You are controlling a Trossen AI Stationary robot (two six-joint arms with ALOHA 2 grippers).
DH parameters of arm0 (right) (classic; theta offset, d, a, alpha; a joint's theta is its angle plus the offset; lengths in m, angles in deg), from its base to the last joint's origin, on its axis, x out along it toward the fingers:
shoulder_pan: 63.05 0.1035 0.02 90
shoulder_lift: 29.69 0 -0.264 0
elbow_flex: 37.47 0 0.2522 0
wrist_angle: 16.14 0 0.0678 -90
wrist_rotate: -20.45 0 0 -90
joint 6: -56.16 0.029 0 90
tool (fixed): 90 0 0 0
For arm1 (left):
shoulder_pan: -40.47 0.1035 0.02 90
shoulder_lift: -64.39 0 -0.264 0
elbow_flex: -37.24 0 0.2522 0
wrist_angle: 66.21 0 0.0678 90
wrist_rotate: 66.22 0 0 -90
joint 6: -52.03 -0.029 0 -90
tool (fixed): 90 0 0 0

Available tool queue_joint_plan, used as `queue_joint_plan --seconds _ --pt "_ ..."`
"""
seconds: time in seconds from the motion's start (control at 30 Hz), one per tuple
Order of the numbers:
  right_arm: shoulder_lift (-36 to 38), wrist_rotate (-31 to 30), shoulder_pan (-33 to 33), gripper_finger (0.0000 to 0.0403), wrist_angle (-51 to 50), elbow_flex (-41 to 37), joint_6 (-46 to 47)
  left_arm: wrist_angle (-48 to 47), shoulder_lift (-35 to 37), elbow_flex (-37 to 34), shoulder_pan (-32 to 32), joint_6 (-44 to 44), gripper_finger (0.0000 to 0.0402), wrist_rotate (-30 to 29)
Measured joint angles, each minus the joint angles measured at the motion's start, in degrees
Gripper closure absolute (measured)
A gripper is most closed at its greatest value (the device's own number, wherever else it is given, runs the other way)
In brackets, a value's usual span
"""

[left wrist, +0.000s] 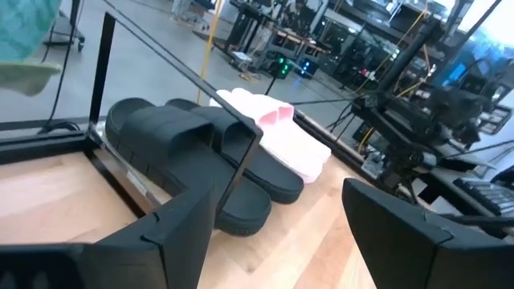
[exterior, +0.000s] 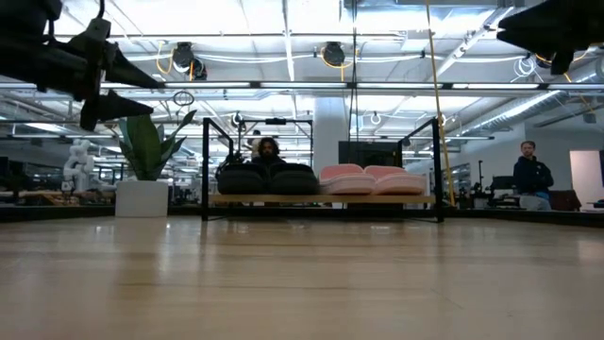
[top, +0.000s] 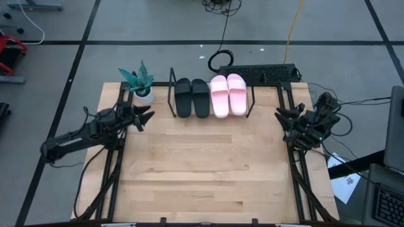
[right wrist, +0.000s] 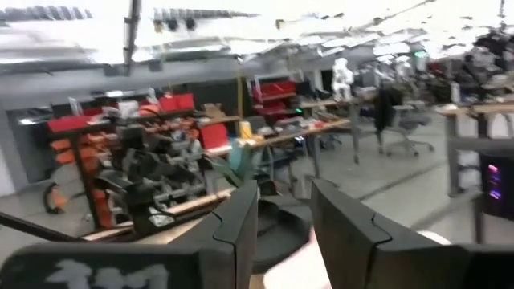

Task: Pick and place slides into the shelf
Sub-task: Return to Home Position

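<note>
tabletop [top: 202,176]: light wood, one arm at its left edge and one at its right.

shelf [exterior: 321,199]: centred at the far edge, long side running left to right. It holds all four slides [left wrist: 177,136] in one row, side by side. Each has its long axis front to back across the board. black pair [top: 192,98] fills the left half and pink pair [top: 228,94] the right half. The pairs touch or nearly touch in the middle. In the low view all lie flat, and none hangs off the front edge as far as I can tell.

left gripper [top: 144,117]: at the left edge, raised well off the surface, pointing inboard. Fingers [left wrist: 173,233] are spread wide with nothing between them. Its wrist view looks past the wire frame at the black pair.

right gripper [top: 282,120]: mirror spot at the right edge, also raised and pointing inboard. Fingers [right wrist: 237,233] are parted, apparently narrower than the left, and hold nothing.

Key geometry: the shelf lies inboard and slightly toward the far edge from both grippers. Left is nearer the black pair, right is nearer the pink pair. Both are about equally far from the wire frame and clear of it.

Read: placing looks done, so only parking the arms remains. That should be an unloaded pull-back away from the shelf. The risk I'd flag is a finger clipping the wire frame. On the left there's also the plant [top: 140,82], which sits just beside the shelf's left end and near that gripper.

person [exterior: 531,175]: in the room well behind the tabletop.
</note>
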Motion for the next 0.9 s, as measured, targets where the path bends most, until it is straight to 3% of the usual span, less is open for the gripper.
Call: queue_joint_plan --seconds 0.23,0.33,0.43,0.67,0.9 --pt "0.0 -9.3 -0.2 0.0293 1.9 0.0 -7.3 2.6 -3.5 0.0 4.3 -0.9 0.0128 3.4" --pt "0.0 -12.8 -0.1 0.0293 8.8 0.0 -15.0 3.2 -5.7 0.0 5.7 -1.7 0.0128 4.7" --pt "0.4 -11.7 0.9 0.0293 17.3 0.1 -20.7 6.1 -8.2 0.0 7.2 -2.2 0.0128 7.1" --pt "0.7 -11.9 8.7 0.0293 9.4 0.7 -18.0 11.3 -12.9 0.0 9.7 -1.7 0.0128 11.1" --pt "0.7 -7.7 11.5 0.0293 7.9 3.2 -15.0 11.1 -11.9 0.0 10.2 -0.8 0.0128 11.2"
